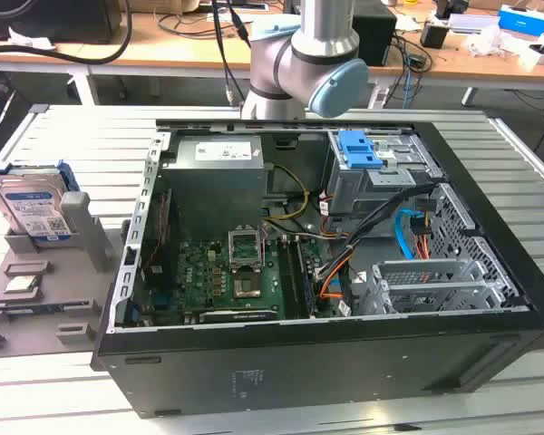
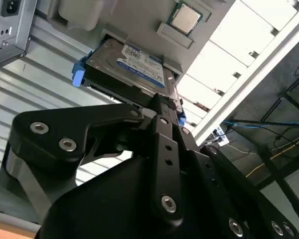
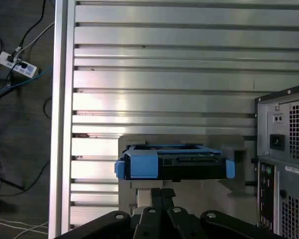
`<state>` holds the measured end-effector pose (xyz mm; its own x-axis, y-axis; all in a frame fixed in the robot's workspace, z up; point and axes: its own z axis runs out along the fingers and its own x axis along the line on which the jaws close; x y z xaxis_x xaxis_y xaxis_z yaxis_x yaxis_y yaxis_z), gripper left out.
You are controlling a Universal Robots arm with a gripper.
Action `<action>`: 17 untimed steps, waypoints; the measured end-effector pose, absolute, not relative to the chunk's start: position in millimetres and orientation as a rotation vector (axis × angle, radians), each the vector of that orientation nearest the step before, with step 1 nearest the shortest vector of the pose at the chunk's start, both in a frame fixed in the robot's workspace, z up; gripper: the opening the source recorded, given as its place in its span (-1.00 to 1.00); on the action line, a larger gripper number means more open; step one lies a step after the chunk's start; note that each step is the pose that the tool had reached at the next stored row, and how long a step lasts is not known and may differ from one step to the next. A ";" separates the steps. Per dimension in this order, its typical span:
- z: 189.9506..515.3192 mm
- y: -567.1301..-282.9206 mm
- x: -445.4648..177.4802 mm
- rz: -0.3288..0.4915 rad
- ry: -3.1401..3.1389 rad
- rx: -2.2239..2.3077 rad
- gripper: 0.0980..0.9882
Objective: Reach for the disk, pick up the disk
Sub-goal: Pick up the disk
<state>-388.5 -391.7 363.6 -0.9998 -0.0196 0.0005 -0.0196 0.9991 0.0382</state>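
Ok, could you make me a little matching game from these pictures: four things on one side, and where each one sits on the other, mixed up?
Things:
1. disk
2. grey holder
3. computer case
4. blue latch

Places:
A. inside the case, toward the exterior view's right
B. on the table, at the exterior view's left, beside the case
C. standing upright in the holder
D. lying open in the middle of the table

Pairs: 1-C, 2-B, 3-D, 4-A

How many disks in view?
1. The disk stands in the grey holder, at the exterior view's left of the PC case; the case's drive cage could hide more.
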 end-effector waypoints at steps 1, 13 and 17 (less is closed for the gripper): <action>363.6 -391.7 -388.6 -0.060 -3.139 0.076 -0.98; 363.6 -391.7 -388.5 -0.060 -3.118 0.337 -0.98; 363.6 -391.7 -388.5 -0.059 -3.111 0.391 -0.98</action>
<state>-388.5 -391.7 363.6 -0.9689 -0.2473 0.0005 -0.2471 0.9682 0.0382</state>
